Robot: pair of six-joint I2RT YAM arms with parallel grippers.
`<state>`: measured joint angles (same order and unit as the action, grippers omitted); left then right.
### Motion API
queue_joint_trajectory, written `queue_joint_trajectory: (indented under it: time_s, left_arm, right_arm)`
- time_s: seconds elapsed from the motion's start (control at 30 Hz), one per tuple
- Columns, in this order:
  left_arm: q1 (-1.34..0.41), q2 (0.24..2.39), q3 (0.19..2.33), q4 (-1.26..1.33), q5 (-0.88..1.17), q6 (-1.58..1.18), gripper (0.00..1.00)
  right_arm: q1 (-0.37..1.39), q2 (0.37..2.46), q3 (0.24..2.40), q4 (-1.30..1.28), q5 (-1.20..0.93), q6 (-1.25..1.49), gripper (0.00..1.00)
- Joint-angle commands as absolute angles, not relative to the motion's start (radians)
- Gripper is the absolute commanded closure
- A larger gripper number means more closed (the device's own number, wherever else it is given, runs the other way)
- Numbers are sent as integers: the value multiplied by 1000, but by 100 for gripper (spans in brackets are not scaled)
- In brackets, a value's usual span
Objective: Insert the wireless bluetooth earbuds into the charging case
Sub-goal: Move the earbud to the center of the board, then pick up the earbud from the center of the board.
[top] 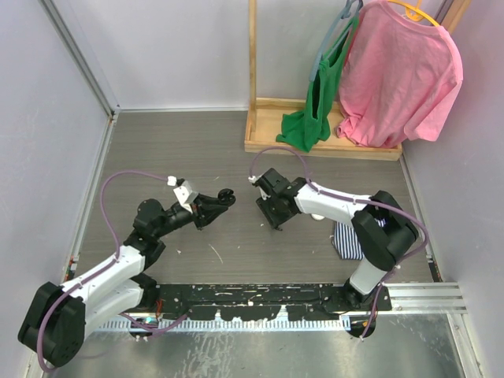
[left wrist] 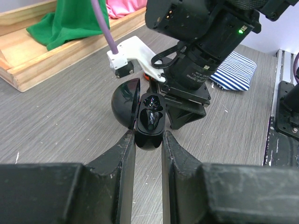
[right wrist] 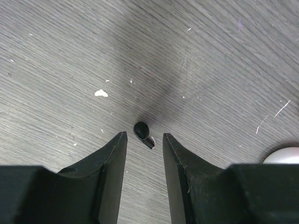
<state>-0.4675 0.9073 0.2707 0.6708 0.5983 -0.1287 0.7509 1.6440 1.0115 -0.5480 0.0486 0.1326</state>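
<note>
One charging case (left wrist: 148, 122), one loose earbud (right wrist: 141, 129), one pink shirt (top: 402, 75), one green garment (top: 316, 110), one striped cloth (left wrist: 233, 70).

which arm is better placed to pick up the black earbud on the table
Right. The right gripper, open, hovers over the black earbud on the table, the bud at its fingertips. The left gripper is shut on the open charging case, so it is occupied.

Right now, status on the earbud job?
Left gripper shut on open charging case. Right gripper open, fingers flanking black earbud on table, not gripped. No obstruction seen.
</note>
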Motion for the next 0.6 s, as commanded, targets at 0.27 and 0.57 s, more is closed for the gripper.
queue_joint_trajectory:
  time_s: [0.27,0.57]
  left_arm:
    - [-471,861,282,673,568,-97,100]
    - [-472,860,285,671,578,-98,100]
  right_arm:
    - [770,1773,1184,-718,65,32,62]
    - [786,1848,1247,-767,63,0,66]
